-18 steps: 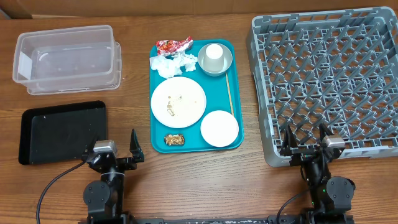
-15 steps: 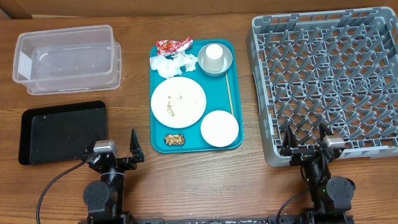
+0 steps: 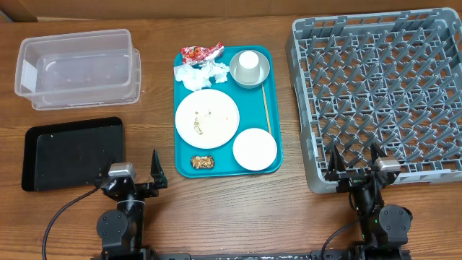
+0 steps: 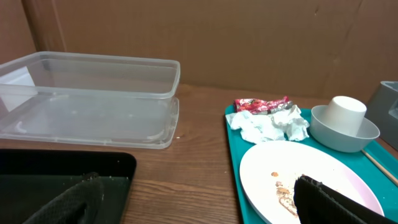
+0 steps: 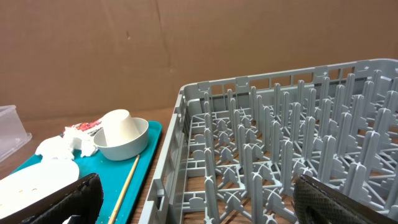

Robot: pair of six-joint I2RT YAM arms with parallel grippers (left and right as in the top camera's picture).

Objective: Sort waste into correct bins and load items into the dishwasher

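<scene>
L gripper (image 3: 131,173) open, empty, at near-right corner of black tray (image 3: 68,152). R gripper (image 3: 354,163) open, empty, at dish rack (image 3: 375,94) front edge. Napkin (image 3: 199,75), wrapper (image 3: 201,52), large plate (image 3: 207,118), small plate (image 3: 255,149) and cup (image 3: 248,61) in bowl (image 3: 233,70) sit on teal tray (image 3: 182,167) btwn arms, apart from both. Clear tub (image 3: 78,68) far left.

clr glossy plast. tub (image 3: 78,68); grey matt plast. rack (image 3: 375,87); crumpled paper napkin (image 3: 202,74); wood-grain table (image 3: 216,209)

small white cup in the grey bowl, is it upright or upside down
Upside down: the small white cup sits in the grey-rimmed round bowl, its closed narrower end up, wider mouth down inside.
</scene>
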